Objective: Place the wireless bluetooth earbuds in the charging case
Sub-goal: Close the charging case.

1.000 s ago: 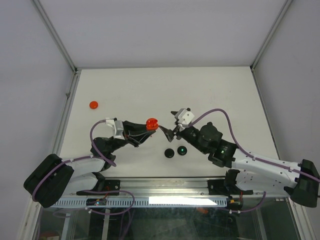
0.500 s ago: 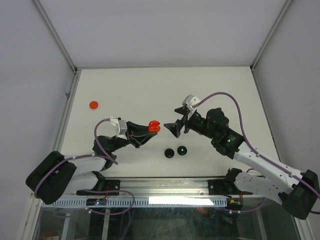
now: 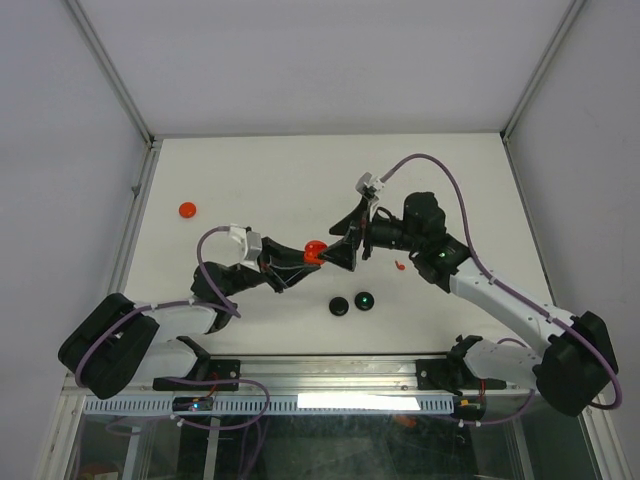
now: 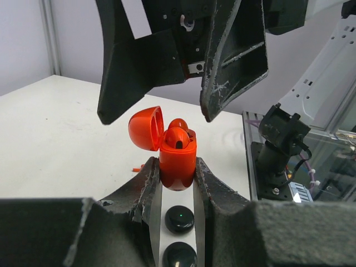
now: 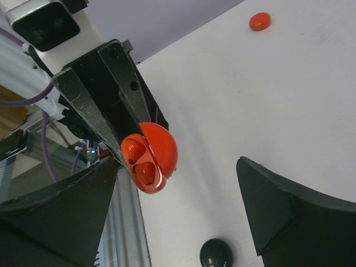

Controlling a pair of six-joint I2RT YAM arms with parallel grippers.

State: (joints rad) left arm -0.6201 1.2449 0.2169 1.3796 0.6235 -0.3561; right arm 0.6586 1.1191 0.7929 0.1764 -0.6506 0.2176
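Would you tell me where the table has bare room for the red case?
Bare: the far half of the table, beyond the red disc. Crowded: the middle, where left gripper, red case, right gripper and black discs cluster.

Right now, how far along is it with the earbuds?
Done: the red case is open, with a red earbud apparently seated inside. In hand: the left hand grips the case; the right hand hangs open close by. Left: a small red piece lies loose on the table.
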